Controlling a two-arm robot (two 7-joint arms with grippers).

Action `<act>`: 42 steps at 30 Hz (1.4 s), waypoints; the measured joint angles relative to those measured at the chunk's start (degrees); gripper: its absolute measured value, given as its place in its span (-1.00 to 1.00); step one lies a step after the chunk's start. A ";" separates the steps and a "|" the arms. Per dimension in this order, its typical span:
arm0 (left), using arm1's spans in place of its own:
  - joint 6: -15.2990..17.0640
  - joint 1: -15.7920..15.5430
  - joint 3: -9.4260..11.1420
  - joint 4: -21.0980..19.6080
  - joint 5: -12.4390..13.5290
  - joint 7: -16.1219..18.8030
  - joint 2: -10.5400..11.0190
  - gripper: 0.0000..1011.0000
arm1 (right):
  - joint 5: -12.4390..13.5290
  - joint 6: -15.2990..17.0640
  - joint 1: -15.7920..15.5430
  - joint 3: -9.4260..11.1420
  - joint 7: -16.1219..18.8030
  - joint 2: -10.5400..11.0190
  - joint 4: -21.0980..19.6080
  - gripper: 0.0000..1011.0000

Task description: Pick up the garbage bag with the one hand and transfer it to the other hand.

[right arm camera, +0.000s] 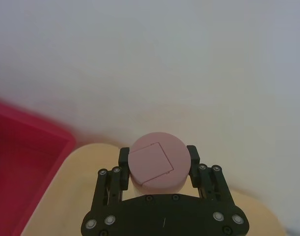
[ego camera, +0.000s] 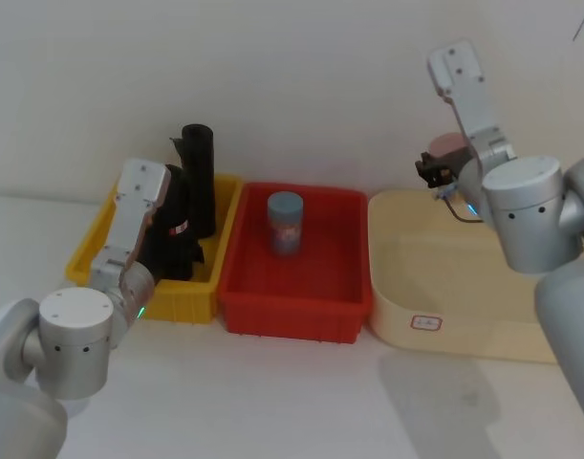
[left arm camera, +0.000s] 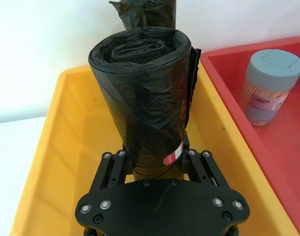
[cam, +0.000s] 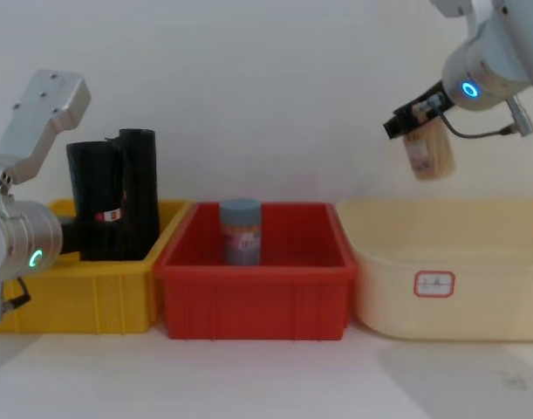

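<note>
At the far left, the left gripper [left arm camera: 156,161] is shown lowered into a yellow rectangular plastic bin [ego camera: 182,306] that stands on the white bench [ego camera: 301,402]. Its fingers [left arm camera: 121,164] are closed against both sides of the garbage bag [left arm camera: 142,93], a tall black cylindrical roll of plastic film that is held upright in the bin. The grip is placed low on the roll, at the height of its small red-and-white label band [left arm camera: 173,155]. Whether the base of the roll rests on the bin floor cannot be told, as it is hidden by the gripper and the bin wall. A plain black unlabelled roll [ego camera: 198,182] is seen standing upright just behind the held roll, at the back of the same bin.

Beside the yellow bin, at the centre, a red rectangular plastic bin [ego camera: 292,317] is placed; a clear jar with a grey-blue lid [ego camera: 285,223] stands upright in its rear part.

Further right, a cream rounded plastic tub [ego camera: 483,337] is set, with a small white label on its front wall. The right gripper [right arm camera: 158,163] is held high over the rear left part of this tub, well above its rim. It is closed on a small jar with a pink lid [cam: 428,157], which is seen tilted in the chest view.
</note>
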 joint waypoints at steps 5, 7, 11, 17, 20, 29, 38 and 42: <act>0.00 0.00 0.00 0.00 0.00 0.00 0.00 -0.04 | 1.53 0.13 -1.23 2.23 0.47 -0.10 -0.76 0.31; 0.00 0.00 0.00 0.00 0.00 0.00 0.00 -0.04 | 2.05 0.20 -1.79 2.92 0.78 -0.09 -1.57 0.31; 0.00 0.00 0.00 0.00 0.00 0.00 0.00 -0.04 | 3.45 0.63 -3.39 4.47 1.71 0.02 -4.38 0.31; 0.00 0.00 0.00 0.00 0.00 0.00 0.00 -0.04 | 5.63 3.06 -7.58 7.26 3.11 0.54 -12.80 0.31; 0.01 0.00 -0.01 0.00 0.00 0.00 0.00 -0.04 | 6.24 3.98 -9.01 8.16 3.55 0.79 -15.88 0.45; 0.02 0.00 -0.01 0.00 0.00 0.01 0.00 -0.04 | 7.35 5.62 -11.43 9.73 4.35 1.22 -21.11 0.90; 0.02 0.00 0.00 0.00 0.00 0.00 0.00 -0.04 | 7.93 6.59 -12.78 10.62 4.79 1.48 -24.00 0.98; 0.02 -0.02 0.00 -0.01 0.03 -0.04 0.00 -0.04 | 8.12 6.87 -13.17 10.87 4.92 1.54 -24.85 0.98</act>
